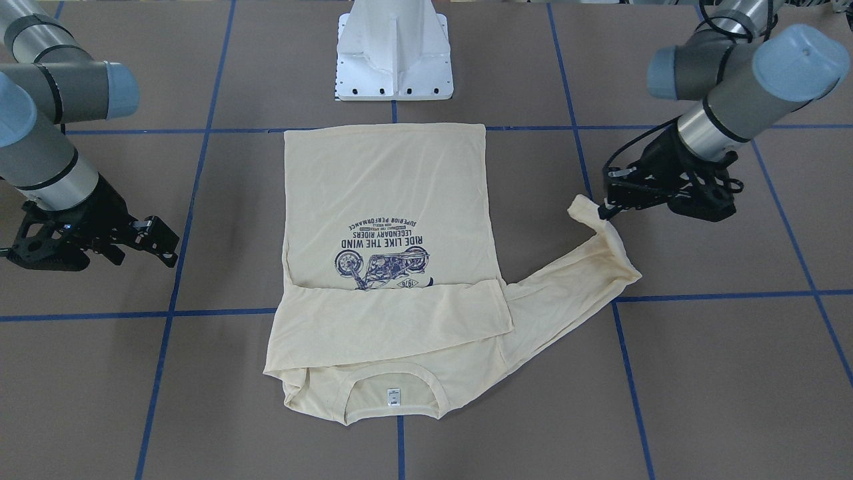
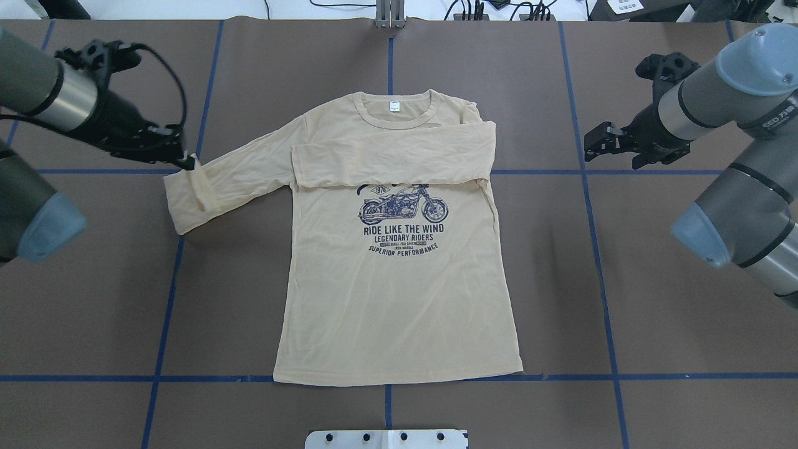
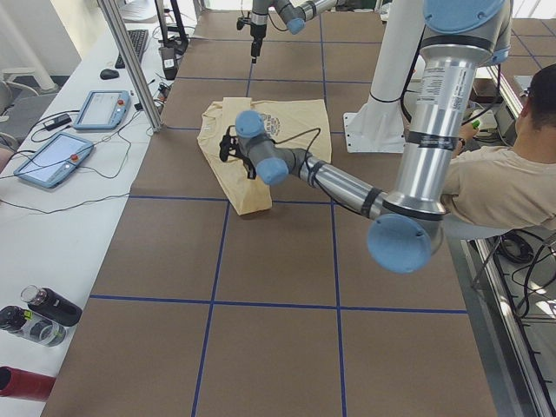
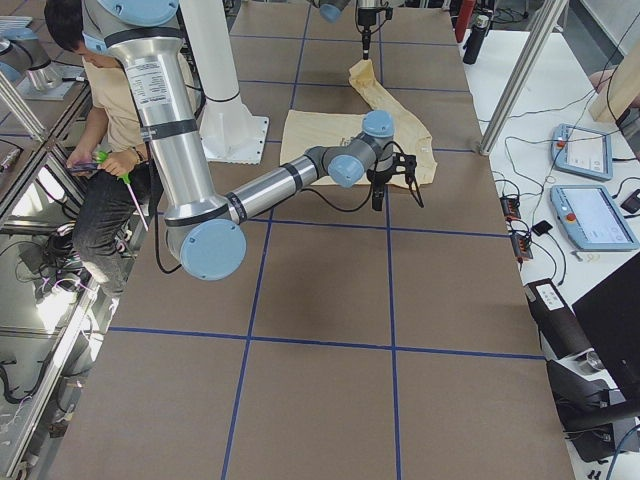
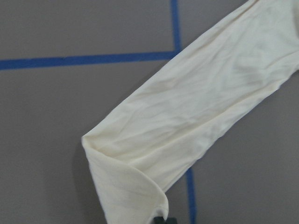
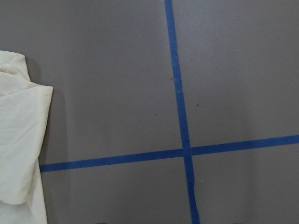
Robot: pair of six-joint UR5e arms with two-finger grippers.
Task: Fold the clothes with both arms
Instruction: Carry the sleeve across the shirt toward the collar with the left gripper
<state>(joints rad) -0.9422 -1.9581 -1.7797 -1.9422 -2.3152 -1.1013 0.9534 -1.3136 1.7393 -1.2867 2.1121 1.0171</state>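
The T-shirt lies flat in the middle of the table, with the motorbike picture facing up. Its neck is on the far side from the robot, and its bottom edge is near the white base. The right sleeve is folded across the chest and covers the top of the picture. The left sleeve sticks out to the robot's left, over a blue tape line.

The left gripper pinches the very end of that sleeve (the end is lifted and curls back over itself). The rest of the sleeve rests on the table.

The right gripper hangs well above the table, beside the shirt's other shoulder but not touching it. Its fingers are spread apart and hold nothing.

A person sits behind the robot, off the table.
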